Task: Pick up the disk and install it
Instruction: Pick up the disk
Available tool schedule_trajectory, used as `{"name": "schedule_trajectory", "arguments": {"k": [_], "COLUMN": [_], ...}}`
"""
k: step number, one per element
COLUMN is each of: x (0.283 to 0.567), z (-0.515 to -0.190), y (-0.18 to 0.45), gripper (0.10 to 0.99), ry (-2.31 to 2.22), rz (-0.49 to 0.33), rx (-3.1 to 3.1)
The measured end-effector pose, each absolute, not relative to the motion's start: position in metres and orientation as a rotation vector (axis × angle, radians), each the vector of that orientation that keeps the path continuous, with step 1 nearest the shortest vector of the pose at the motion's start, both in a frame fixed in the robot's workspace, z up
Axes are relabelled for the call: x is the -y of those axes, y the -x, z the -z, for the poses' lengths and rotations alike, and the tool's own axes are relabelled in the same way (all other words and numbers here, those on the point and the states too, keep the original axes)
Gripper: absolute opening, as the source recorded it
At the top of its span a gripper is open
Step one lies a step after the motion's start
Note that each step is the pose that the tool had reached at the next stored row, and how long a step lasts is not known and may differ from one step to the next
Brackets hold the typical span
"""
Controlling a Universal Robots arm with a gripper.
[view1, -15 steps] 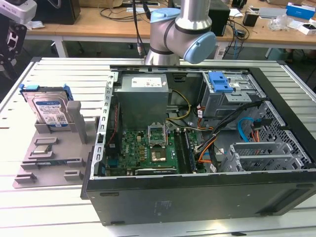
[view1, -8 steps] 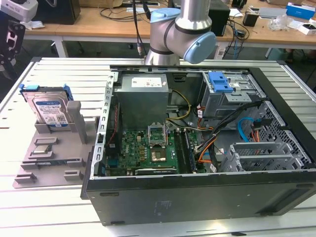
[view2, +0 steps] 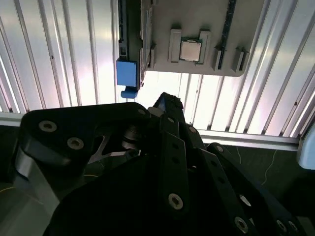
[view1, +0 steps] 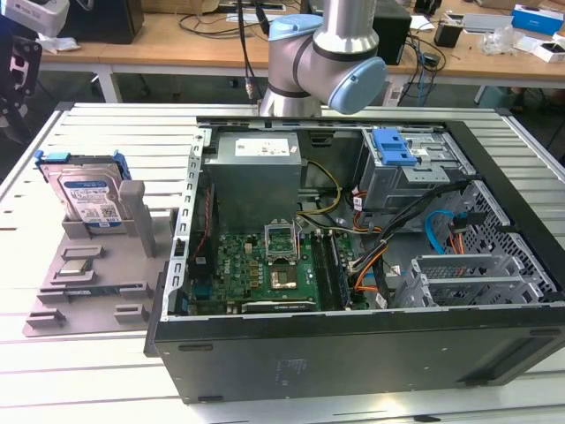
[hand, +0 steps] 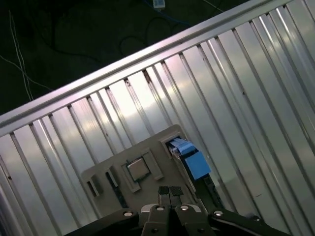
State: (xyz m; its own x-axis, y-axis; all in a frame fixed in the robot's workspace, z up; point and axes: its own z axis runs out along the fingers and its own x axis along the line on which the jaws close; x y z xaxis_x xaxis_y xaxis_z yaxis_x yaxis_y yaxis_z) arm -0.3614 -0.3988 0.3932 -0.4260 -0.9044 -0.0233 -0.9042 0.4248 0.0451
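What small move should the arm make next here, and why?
Likely open the fingers before descending. In the first wrist view the gripper is shut and empty, seemingly over the grey holder and close beside the disk. In the exterior view the disk stands upright in that holder, outside the computer case, so nothing is picked up yet.

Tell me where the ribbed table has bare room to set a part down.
Bare: the ribbed table behind the grey fixture, up to its far edge, and the near strip in front of the fixture and the computer case. Crowded: the fixture, holding the disk upright, and the case's inside, full of cables.
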Motion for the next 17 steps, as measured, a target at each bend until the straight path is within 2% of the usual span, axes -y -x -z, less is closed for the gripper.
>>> {"name": "schedule_trajectory", "arguments": {"k": [17], "x": [0.3989], "z": [-0.3932], "y": [0.3614], "gripper": [0.106], "ry": [-1.948], "rz": [0.078], "rx": [2.451]}}
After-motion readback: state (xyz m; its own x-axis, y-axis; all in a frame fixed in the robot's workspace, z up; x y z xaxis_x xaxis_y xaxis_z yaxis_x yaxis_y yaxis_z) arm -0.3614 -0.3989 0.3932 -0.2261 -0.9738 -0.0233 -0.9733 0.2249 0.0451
